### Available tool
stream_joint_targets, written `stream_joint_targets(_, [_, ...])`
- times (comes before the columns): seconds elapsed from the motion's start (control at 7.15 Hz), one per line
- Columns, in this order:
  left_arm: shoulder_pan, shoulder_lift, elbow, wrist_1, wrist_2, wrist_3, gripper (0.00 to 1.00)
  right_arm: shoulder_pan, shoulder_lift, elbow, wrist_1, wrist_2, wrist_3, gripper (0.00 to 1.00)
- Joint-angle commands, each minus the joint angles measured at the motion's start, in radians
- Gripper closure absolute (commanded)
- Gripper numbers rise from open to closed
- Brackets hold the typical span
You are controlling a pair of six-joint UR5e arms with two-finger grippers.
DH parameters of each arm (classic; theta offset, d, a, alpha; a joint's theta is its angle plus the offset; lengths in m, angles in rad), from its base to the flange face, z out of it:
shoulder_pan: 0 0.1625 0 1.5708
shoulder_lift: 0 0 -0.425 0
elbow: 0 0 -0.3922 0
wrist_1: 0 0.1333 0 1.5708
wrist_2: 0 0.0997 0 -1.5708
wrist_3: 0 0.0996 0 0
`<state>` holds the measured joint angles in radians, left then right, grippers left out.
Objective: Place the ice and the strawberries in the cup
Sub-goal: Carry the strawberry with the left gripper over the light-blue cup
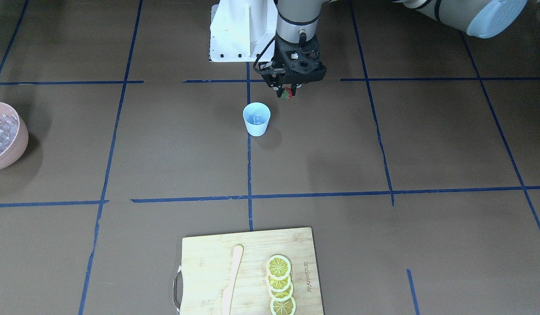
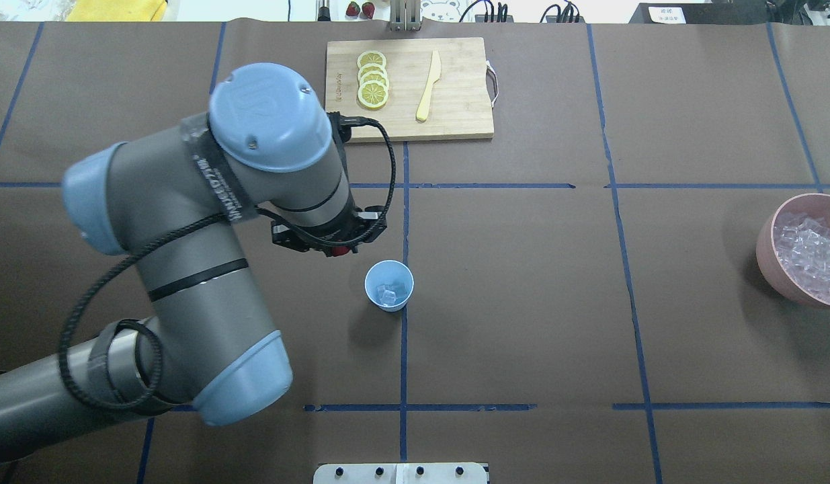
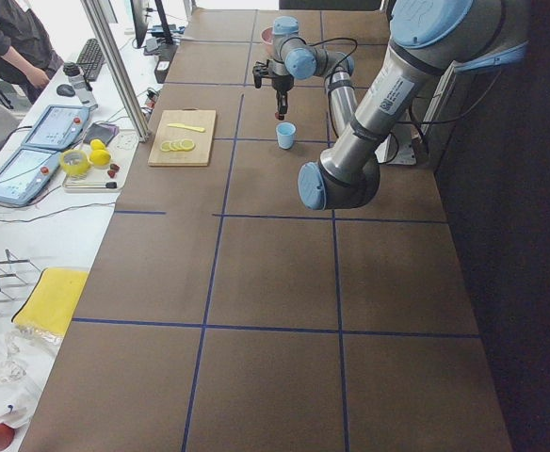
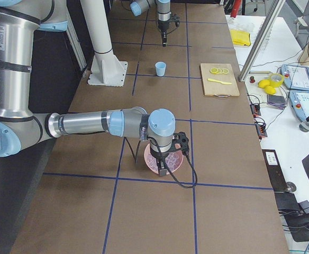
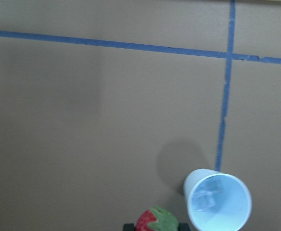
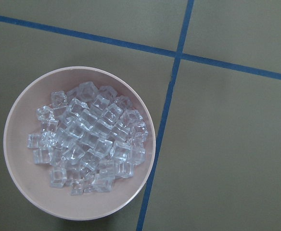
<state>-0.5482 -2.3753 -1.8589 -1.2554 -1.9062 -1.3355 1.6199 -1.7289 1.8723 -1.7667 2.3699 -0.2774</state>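
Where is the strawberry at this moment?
In the front-facing view, the strawberry is held in the jaws of the left gripper, in the air just right of the cup, not over its mouth.

Brown paper-covered table [image 2: 522,302] right across the scene, blue tape lines [image 2: 495,185] gridding it, white side bench [image 3: 30,245] along its left, teach pendants [image 3: 56,125] and keyboard [image 3: 91,58] farther back, yellow cloth [image 3: 49,301] nearer, aluminium post [image 3: 115,66] rising, bright even light.

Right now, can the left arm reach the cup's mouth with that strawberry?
Probably yes. The left gripper holds the strawberry close beside the pale-blue cup, apparently above its rim. The cup stands upright and open, with only ice inside, and nothing lies between them.
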Motion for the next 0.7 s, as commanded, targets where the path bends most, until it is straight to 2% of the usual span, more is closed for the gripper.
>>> stream_joint_targets(0.0, [0.089, -0.077, 0.173, -0.110, 0.067, -0.082, 0.99, 0.000, 0.000, 0.001, 0.001, 0.000, 0.001, 0.01])
stream_joint_targets(0.56, [0.099, -0.064, 0.170, -0.116, 0.065, -0.097, 0.94, 0.000, 0.000, -0.001, 0.001, 0.000, 0.001, 0.01])
